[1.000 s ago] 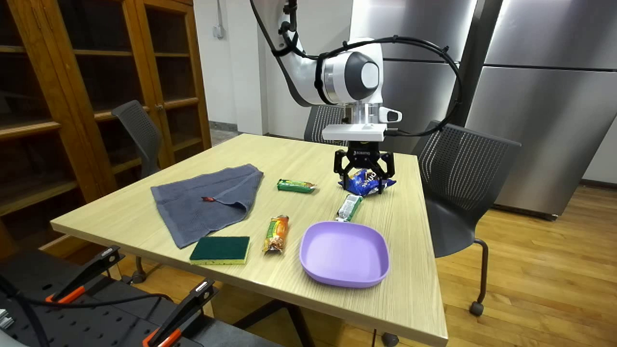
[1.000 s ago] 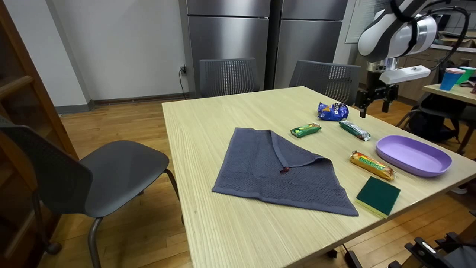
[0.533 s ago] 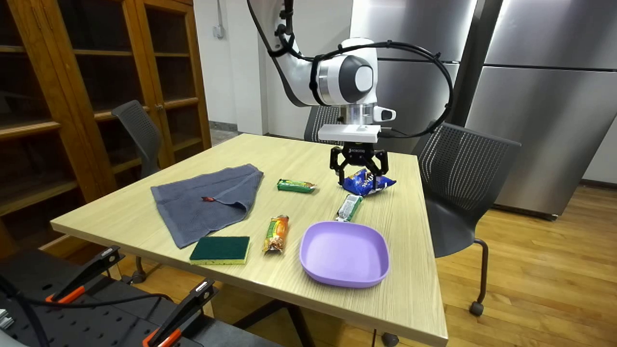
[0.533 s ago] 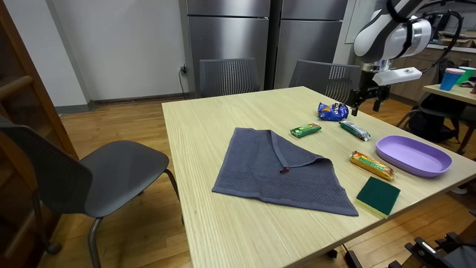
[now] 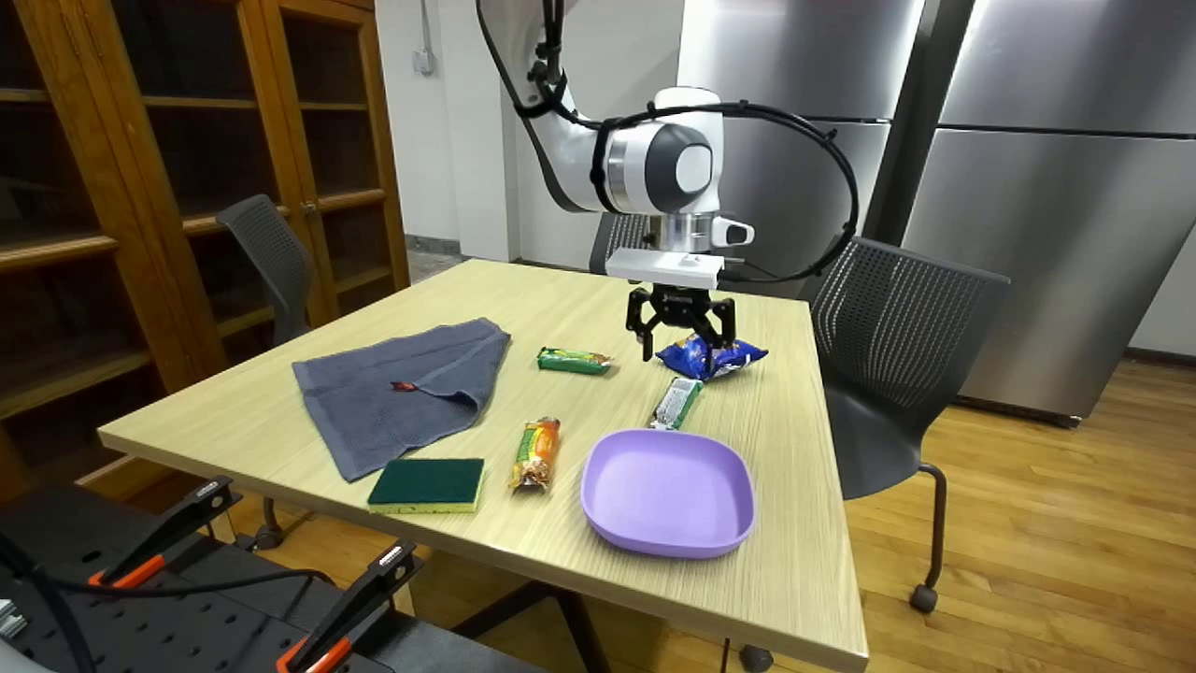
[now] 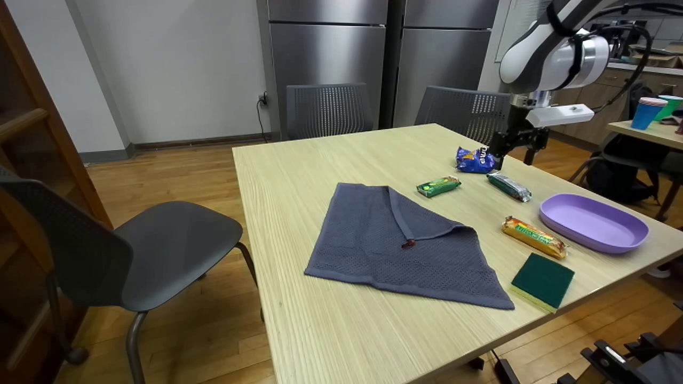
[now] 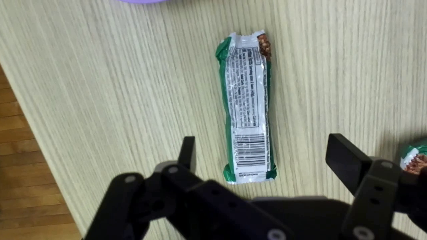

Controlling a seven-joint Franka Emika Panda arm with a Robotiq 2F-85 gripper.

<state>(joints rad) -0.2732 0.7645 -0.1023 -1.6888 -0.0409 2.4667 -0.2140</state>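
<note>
Purple tray (image 7: 143, 1): wrist view top L, rim only.
Green-white bar (image 7: 248, 106): on table (image 7: 133, 100), print-side up; prob. light, stiff, crumbly.
Wrapper (image 7: 248, 151): slick-looking, likely slippery; best held mid-length, across width, gently, off crimped ends (image 7: 246, 39).
Gripper (image 7: 262, 146): jaws wide apart, raised nr bar, nothing held.
Other green bar (image 7: 417, 162): R edge, cut off.

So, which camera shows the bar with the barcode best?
The wrist view: it looks down on the whole bar up close, so its barcode stands out. Both exterior views show it small, lying between the blue bag and the purple dish, the barcode too tiny to see.
</note>
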